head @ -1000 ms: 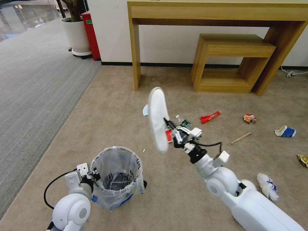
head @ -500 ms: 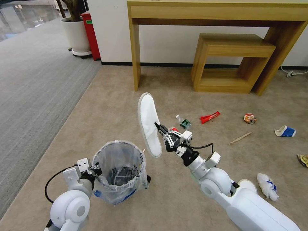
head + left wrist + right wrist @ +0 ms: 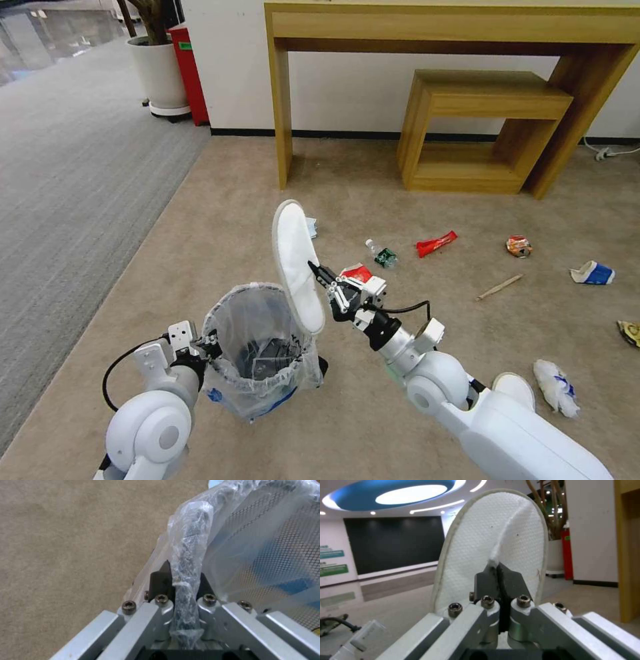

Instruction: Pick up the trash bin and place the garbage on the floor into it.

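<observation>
Beige carpet floor (image 3: pixel 220 220): right gripper (image 3: pixel 313 268) jaws clamped on white slipper (image 3: pixel 297 263), held upright just above trash bin (image 3: pixel 260 350); left gripper (image 3: pixel 181 580) jaws pinched on bin's bagged rim; bottle (image 3: pixel 382 254), red wrapper (image 3: pixel 436 243), stick (image 3: pixel 499 287) scattered beyond.

yellow packet (image 3: pixel 630 333) cut by edge, trash bin (image 3: pixel 257 353) contents unclear

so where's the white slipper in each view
Head view: white slipper stands upright at centre, pinched by the right hand, its lower end over the trash bin rim.
Right wrist view: slipper rises straight ahead of the closed fingers.
Left wrist view: not in it.
Shared landmark: the red cabinet beside the plant pot.
</observation>
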`<state>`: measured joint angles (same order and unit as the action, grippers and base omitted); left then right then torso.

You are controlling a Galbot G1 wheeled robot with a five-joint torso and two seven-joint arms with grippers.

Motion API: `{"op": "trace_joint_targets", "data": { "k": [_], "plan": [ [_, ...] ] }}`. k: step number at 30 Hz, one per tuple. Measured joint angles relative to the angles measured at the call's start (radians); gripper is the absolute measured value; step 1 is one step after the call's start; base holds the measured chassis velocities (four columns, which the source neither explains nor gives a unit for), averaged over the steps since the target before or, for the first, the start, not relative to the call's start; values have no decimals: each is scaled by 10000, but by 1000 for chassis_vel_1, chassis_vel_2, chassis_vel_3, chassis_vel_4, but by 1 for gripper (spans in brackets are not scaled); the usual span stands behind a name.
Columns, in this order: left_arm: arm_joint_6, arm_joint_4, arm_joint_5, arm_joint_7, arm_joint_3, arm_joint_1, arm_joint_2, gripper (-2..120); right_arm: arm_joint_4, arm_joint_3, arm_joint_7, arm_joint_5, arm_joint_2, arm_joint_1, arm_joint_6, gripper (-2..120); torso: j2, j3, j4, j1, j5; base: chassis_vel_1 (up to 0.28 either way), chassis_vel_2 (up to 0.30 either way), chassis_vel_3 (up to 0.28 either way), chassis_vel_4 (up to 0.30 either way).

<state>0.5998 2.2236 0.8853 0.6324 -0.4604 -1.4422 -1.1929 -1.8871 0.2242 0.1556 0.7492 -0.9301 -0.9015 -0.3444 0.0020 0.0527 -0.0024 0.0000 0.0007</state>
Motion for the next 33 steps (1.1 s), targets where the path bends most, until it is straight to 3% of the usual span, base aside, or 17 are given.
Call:
{"op": "trace_joint_targets", "data": {
  "k": [15,33],
  "plan": [
    [21,226,29,17,262,-97,32,2,542,1726,-150,224,-799,1682,6,0,0,0,0,0,-1,0,0,0,0],
    [26,620,143,9,202,-256,137,2,1408,2767,-53,172,-1283,2420,-209,0,0,0,-1,0,-1,0,0,0,0]
  ]
}}
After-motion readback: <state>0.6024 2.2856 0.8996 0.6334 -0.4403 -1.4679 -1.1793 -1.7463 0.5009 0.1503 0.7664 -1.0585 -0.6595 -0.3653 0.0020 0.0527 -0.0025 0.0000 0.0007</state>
